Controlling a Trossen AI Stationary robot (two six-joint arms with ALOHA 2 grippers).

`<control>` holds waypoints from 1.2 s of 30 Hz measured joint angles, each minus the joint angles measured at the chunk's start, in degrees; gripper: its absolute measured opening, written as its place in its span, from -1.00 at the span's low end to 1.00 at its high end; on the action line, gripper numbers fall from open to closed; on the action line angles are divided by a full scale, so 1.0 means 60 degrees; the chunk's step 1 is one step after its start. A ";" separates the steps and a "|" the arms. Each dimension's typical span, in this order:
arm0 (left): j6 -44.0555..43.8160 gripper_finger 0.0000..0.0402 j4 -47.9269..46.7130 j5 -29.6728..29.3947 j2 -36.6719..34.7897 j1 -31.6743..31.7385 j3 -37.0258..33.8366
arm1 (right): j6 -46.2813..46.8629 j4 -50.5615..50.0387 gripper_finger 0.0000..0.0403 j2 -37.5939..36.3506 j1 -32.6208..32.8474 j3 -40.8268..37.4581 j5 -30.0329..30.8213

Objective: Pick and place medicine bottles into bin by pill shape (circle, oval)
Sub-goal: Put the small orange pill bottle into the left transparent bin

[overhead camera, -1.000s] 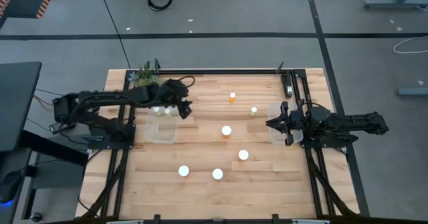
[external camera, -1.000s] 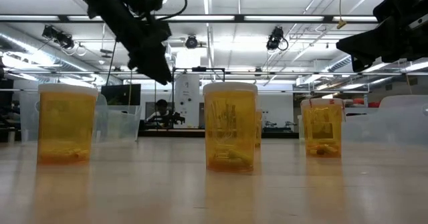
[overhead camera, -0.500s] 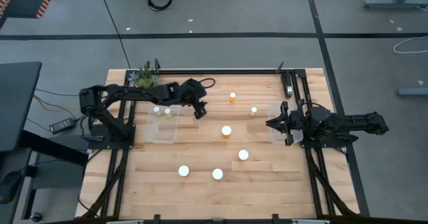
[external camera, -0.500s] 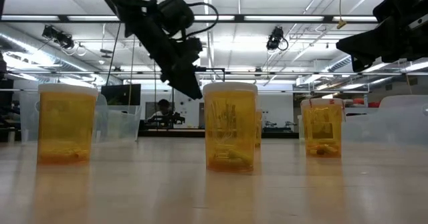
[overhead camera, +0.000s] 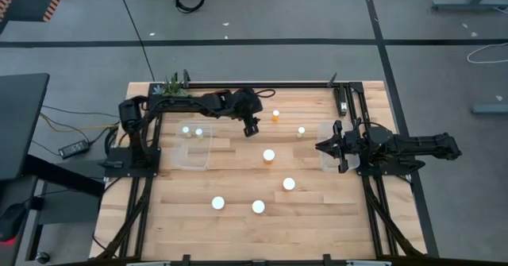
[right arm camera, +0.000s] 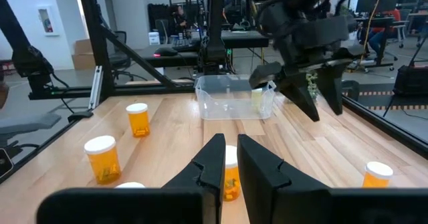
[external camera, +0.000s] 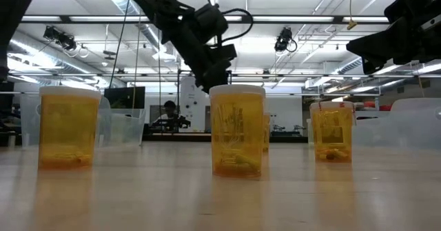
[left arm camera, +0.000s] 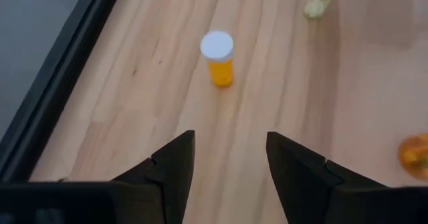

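Observation:
My left gripper (overhead camera: 254,128) is open and empty, in the air over the far middle of the table. In the left wrist view (left arm camera: 229,147) its fingers point at a small orange medicine bottle with a white cap (left arm camera: 218,57), which stands upright on the wood just ahead (overhead camera: 275,116). Several more white-capped bottles stand on the table, such as one in the middle (overhead camera: 269,156) and one near the front (overhead camera: 258,206). Two bottles (overhead camera: 186,129) lie in the clear left bin (overhead camera: 194,156). My right gripper (overhead camera: 319,147) waits shut and empty by the right bin (overhead camera: 328,167).
A green potted plant (overhead camera: 171,87) stands at the far left corner. A black frame rail (overhead camera: 262,83) runs along the table's far edge. Open wood lies between the standing bottles. In the right wrist view my left gripper (right arm camera: 304,83) hangs in front of the clear left bin (right arm camera: 234,97).
My left gripper has swung from above the left bin toward the table's right, ending close to the orange bottle at the far middle. The bottles have stayed where they were.

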 joint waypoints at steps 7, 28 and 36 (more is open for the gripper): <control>0.0450 0.17 0.0025 0.0194 0.0693 0.0160 0.0694 | -0.0001 -0.0015 -0.77 0.0004 -0.0004 -0.0002 0.0000; 0.0696 0.23 -0.0922 0.1020 0.2341 0.0198 0.3338 | -0.0003 -0.0031 -0.77 0.0011 -0.0003 -0.0001 0.0000; 0.0646 0.23 -0.0512 0.0939 0.2662 0.0205 0.3503 | -0.0004 -0.0015 -0.77 0.0080 -0.0002 0.0000 -0.0002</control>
